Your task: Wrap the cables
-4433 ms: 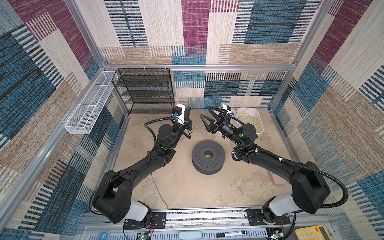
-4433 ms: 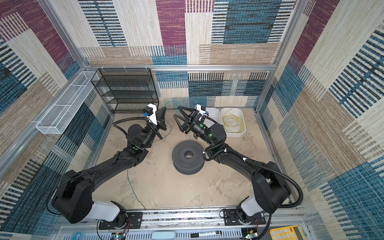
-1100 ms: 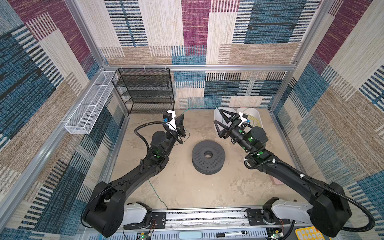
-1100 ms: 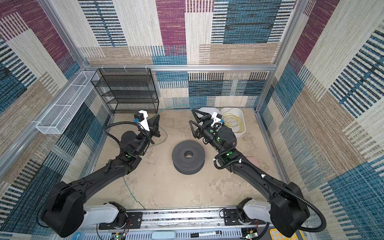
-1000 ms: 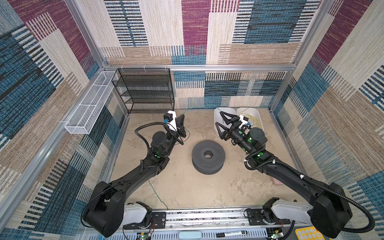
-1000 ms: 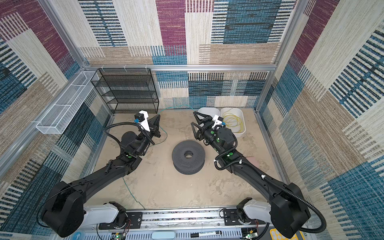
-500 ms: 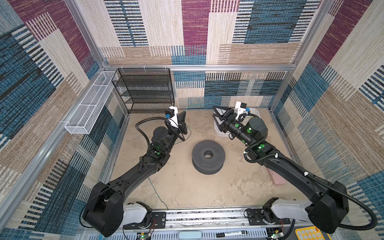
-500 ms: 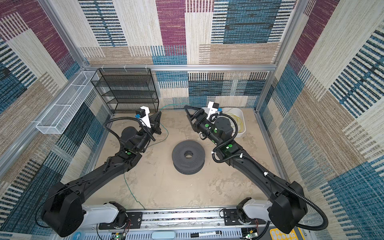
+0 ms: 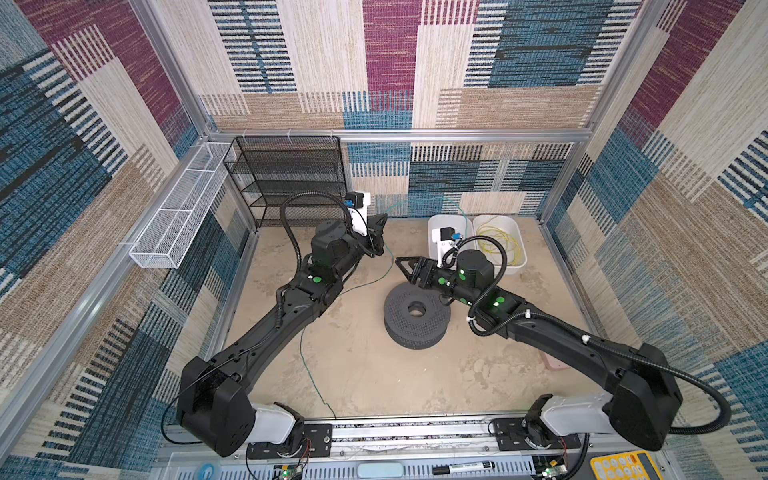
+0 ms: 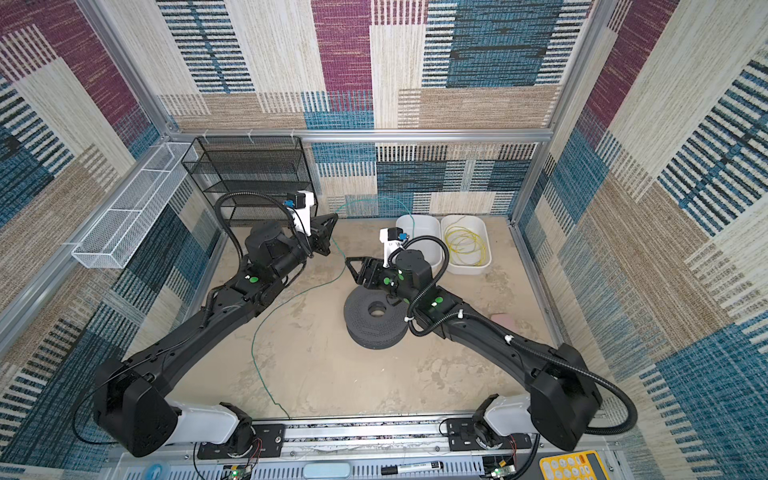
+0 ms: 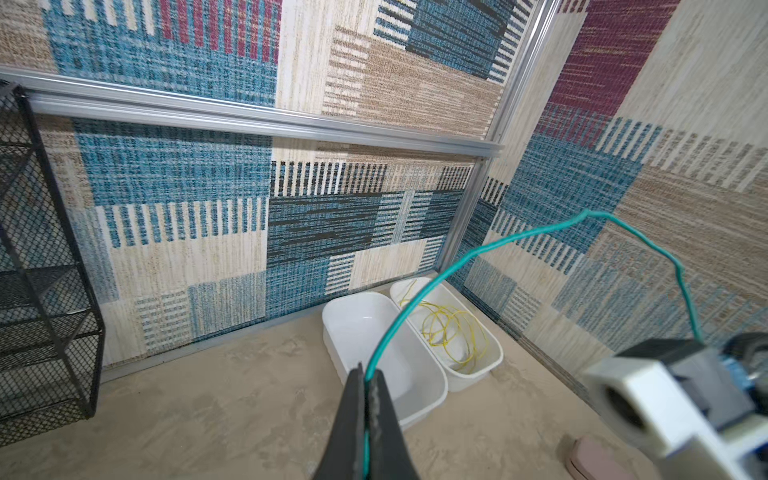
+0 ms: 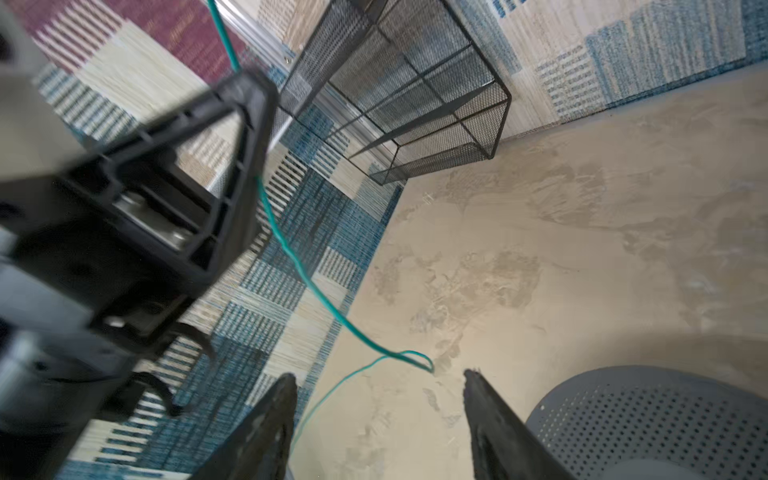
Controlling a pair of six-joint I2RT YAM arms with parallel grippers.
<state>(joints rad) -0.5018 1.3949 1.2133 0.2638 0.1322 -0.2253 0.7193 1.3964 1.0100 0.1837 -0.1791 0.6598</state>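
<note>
The teal-green cable [image 9: 419,202] arches from my left gripper [image 9: 384,216] toward the white bins. Its other part hangs down and trails across the floor [image 10: 254,332] to the front edge. My left gripper [image 11: 365,374] is shut on this cable [image 11: 519,237] and held up near the back wall. The yellow cable [image 9: 498,245] lies coiled in the right-hand bin [image 10: 482,268]. My right gripper [image 9: 402,268] is open and well above the table by the dark perforated spool [image 9: 417,311]. It faces the hanging teal strand [image 12: 299,270], which loops just ahead of its open jaws [image 12: 380,376].
A black mesh shelf [image 9: 291,178] stands at the back left, with a white wire basket [image 9: 178,224] on the left wall. Two white bins [image 9: 446,224] sit at the back right. A pink object [image 10: 503,320] lies near the right wall.
My right gripper has swung down from beside the bins to a spot still well above the table by the spool, turned toward the hanging teal cable, jaws somewhat narrower. The left gripper has held its place and grip.
</note>
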